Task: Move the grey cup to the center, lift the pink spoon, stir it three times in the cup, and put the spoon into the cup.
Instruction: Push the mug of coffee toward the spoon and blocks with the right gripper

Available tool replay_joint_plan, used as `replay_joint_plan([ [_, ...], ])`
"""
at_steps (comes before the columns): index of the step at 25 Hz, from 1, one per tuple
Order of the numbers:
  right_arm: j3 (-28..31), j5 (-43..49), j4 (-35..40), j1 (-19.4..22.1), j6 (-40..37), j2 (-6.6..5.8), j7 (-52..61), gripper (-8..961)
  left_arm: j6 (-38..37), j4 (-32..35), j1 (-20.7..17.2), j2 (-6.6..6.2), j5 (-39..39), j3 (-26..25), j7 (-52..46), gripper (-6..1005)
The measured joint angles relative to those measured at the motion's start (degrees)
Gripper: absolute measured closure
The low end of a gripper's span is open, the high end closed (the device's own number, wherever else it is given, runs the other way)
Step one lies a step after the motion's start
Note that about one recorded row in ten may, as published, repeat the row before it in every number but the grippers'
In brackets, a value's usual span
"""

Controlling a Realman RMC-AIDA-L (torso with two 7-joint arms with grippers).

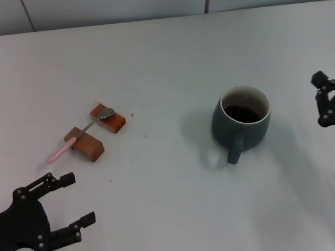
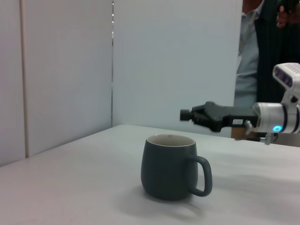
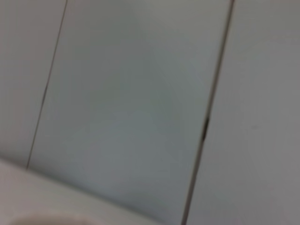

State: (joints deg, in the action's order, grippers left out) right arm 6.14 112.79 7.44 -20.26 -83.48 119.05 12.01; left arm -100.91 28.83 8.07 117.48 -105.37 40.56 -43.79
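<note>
My left gripper point(image 1: 76, 197) sits low at the near left corner of the table point(image 1: 165, 59), fingers spread wide and holding nothing. Just beyond it, the spoon point(image 1: 82, 132) lies across two wooden blocks point(image 1: 96, 133): its metal bowl rests on the farther block, its pink handle crosses the nearer one and sticks out toward my left. The spoon is well apart from my left fingers.

My right gripper point(image 1: 327, 100) hangs at the right edge of the head view, off to the right of the cup point(image 1: 241, 122) and not touching it. It is closed; the left wrist view shows it point(image 2: 187, 114) side-on above the table behind the cup point(image 2: 171, 166), with the tips merging together.

The cup stands upright right of the table's middle, dark liquid inside, handle pointing toward me. The right wrist view shows wall panels point(image 3: 140, 108) and a strip of the table.
</note>
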Motion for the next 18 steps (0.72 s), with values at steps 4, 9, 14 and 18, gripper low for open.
replay_joint_plan([
  [4,-2.2,0.1,-0.5,-2.7,6.8,0.11,-3.4,935,0.0,0.0,0.0,0.09,0.0,-0.4,0.0,155],
  [9,-4.3,0.2,-2.3,-4.9,12.9,0.15,-7.6,935,0.0,-0.1,0.2,0.13,0.0,-0.9,0.0,156],
  [14,-6.2,0.2,-3.2,-6.0,14.5,0.13,-7.9,935,-0.1,0.0,0.5,0.18,0.0,-1.4,0.0,156],
  [18,-7.0,0.2,-4.3,-6.4,14.6,0.12,-7.9,935,-0.1,0.0,0.6,0.2,0.1,-1.5,0.0,156],
])
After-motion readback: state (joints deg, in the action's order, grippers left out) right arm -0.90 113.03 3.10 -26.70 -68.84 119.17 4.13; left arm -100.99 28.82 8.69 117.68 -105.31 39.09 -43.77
